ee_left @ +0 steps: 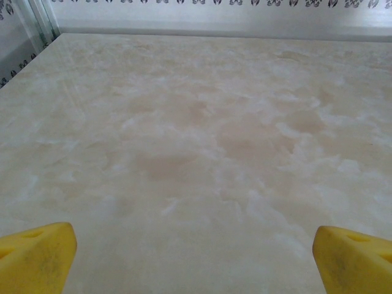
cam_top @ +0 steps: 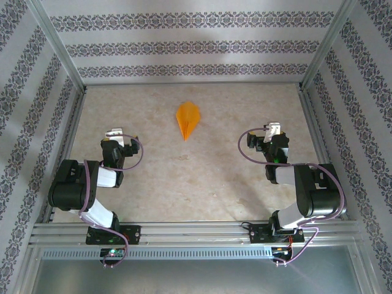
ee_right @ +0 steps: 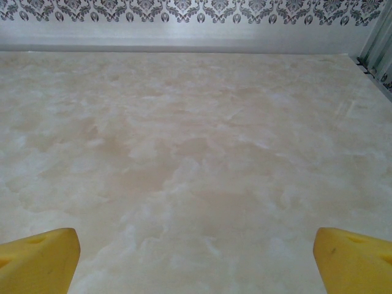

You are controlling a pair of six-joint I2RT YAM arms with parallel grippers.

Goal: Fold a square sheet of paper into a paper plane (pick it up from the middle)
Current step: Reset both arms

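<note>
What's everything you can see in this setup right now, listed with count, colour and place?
paper plane: one, bright orange, flat on the table's far middle, sharp tip toward the arms.
table: one, beige marbled, under everything.
walls: three, grey-patterned wallpaper, left, far and right sides.
frame rails: several, silver, along the near edge.
left end effector: one, yellow-tipped, open and empty, left of the plane, apart from it.
right end effector: one, yellow-tipped, open and empty, right of the plane, apart from it.
</note>
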